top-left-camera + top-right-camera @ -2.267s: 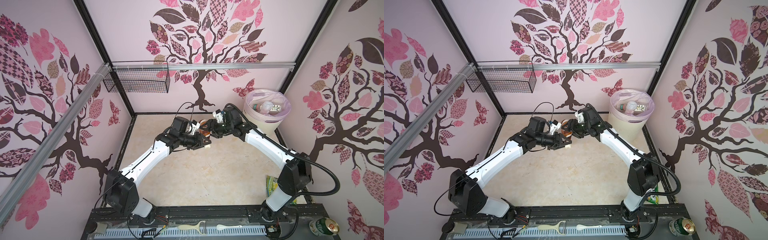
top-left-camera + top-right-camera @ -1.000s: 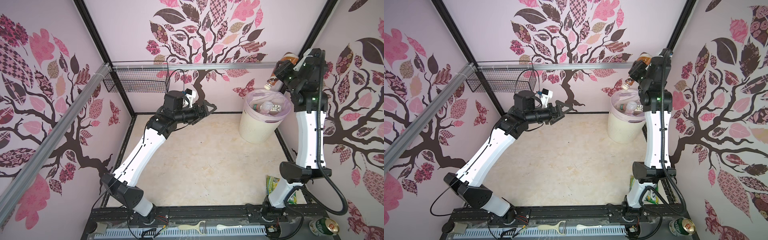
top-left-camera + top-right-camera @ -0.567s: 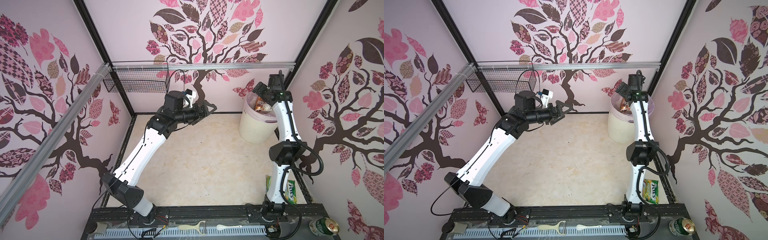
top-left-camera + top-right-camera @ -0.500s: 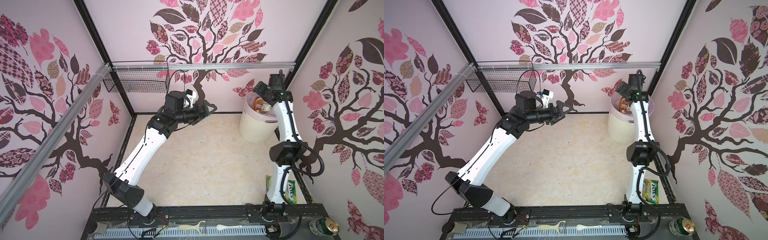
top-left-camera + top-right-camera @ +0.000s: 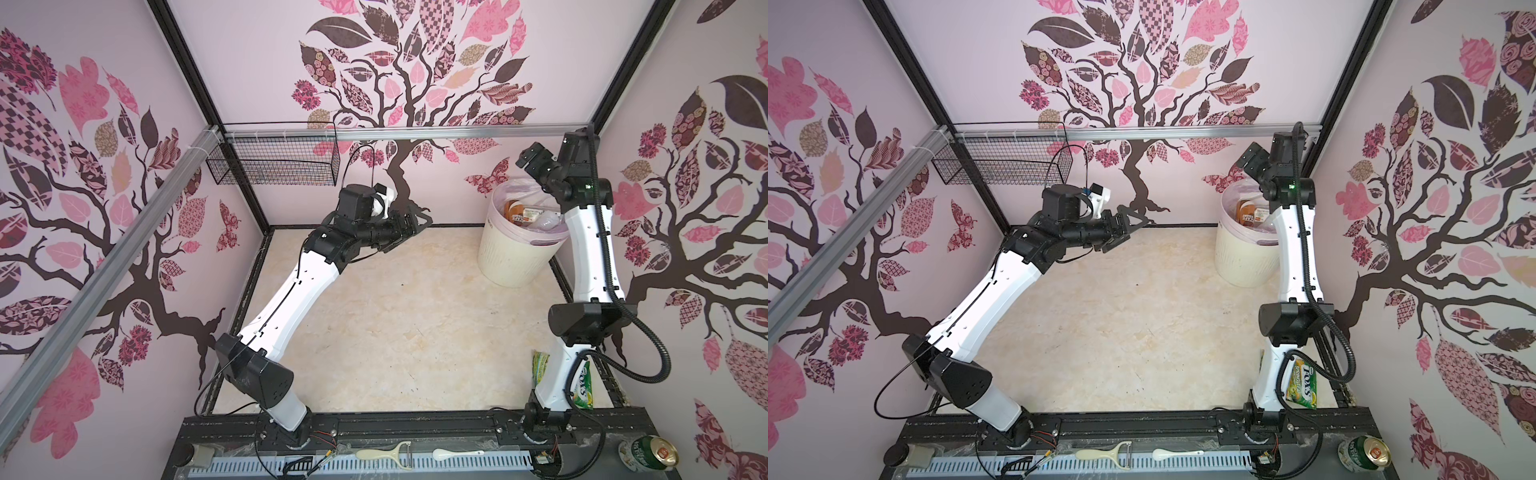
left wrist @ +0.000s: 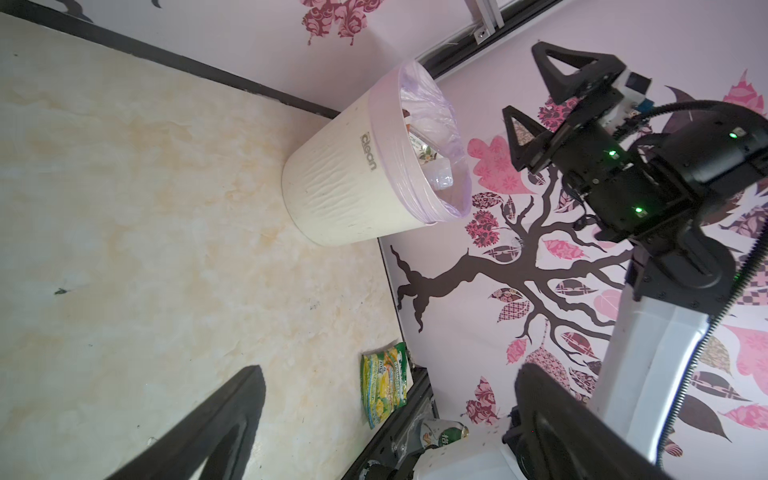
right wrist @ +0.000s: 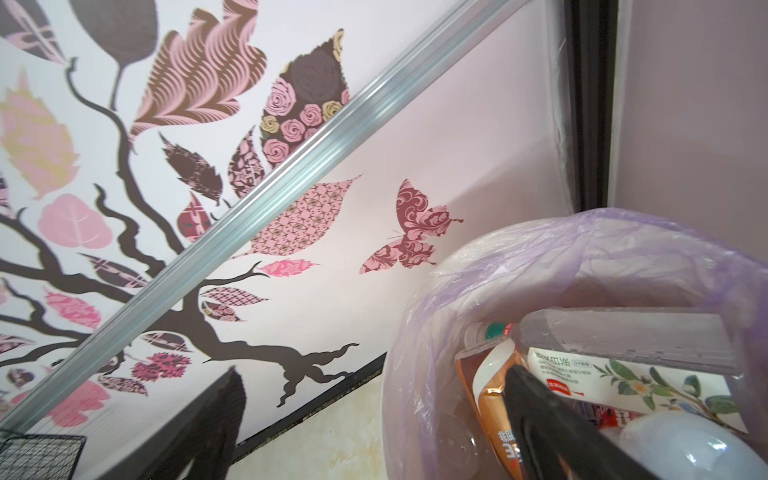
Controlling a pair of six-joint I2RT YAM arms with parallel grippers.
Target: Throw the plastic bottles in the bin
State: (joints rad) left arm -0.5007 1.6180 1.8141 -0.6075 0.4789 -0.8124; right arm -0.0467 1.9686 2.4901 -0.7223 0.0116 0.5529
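The bin (image 5: 515, 257) (image 5: 1239, 262), cream-white and ribbed with a lilac liner, stands in the far right corner. Inside it lie plastic bottles: a brown-wrapped one (image 5: 514, 209) (image 5: 1245, 212) (image 7: 494, 399) on top, beside a clear one with a white flowered label (image 7: 623, 374). My right gripper (image 5: 533, 160) (image 5: 1252, 160) (image 6: 534, 97) hangs open and empty just above the bin's rim. My left gripper (image 5: 409, 229) (image 5: 1125, 230) is open and empty, held high over the far middle of the floor and pointing toward the bin (image 6: 332, 183).
A black wire basket (image 5: 274, 166) hangs on the back rail at the left. A yellow-green snack bag (image 5: 582, 384) (image 5: 1302, 382) (image 6: 384, 382) lies by the right arm's base. A green can (image 5: 648, 457) stands at the front right. A peeler (image 5: 382, 453) and a spoon (image 5: 457, 454) rest on the front rail.
My right gripper held the brown-wrapped bottle above the bin, dipped to the rim and opened. The bottle now lies in the bin. The left arm has risen and its gripper has opened.
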